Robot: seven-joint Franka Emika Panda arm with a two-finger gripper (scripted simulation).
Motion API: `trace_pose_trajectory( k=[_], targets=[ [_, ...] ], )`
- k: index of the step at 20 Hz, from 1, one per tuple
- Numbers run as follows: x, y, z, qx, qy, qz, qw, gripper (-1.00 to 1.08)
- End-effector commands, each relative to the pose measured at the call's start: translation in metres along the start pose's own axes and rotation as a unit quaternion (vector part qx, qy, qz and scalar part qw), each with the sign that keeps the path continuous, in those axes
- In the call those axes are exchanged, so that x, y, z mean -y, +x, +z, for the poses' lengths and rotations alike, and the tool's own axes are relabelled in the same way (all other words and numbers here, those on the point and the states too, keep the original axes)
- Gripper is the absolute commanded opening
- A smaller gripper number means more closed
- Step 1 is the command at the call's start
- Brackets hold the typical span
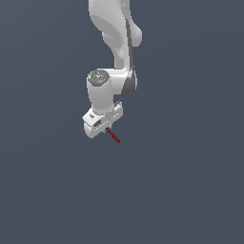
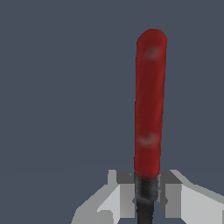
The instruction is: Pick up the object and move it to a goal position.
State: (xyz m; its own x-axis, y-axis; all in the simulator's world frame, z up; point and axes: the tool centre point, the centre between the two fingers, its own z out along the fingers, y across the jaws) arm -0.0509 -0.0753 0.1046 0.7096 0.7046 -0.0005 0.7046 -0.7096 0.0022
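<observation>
The object [image 1: 114,137] is a tiny tool with a thin red handle and a dark end. In the exterior view it sticks out from under the white hand, slanting down toward that view's right. My gripper [image 1: 106,129] is shut on its dark end. The wrist view shows the red handle [image 2: 149,105] running straight away from the camera, with the gripper [image 2: 146,194] closed on the black part from both sides. Both grey fingertips [image 2: 124,192] touch that black part. The tool's head is hidden.
Around the arm there is only a plain dark blue-grey background in both views. No goal marker, table edge or other object shows.
</observation>
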Motion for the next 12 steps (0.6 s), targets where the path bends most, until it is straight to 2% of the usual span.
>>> trace_pose_trajectory(
  k=[1,12],
  targets=[
    [0.006,-0.001,-0.025,0.000,0.000,0.000,1.0000,-1.00],
    [0.033,-0.002,-0.147,0.000,0.001,-0.001,1.0000,-1.00]
  ],
)
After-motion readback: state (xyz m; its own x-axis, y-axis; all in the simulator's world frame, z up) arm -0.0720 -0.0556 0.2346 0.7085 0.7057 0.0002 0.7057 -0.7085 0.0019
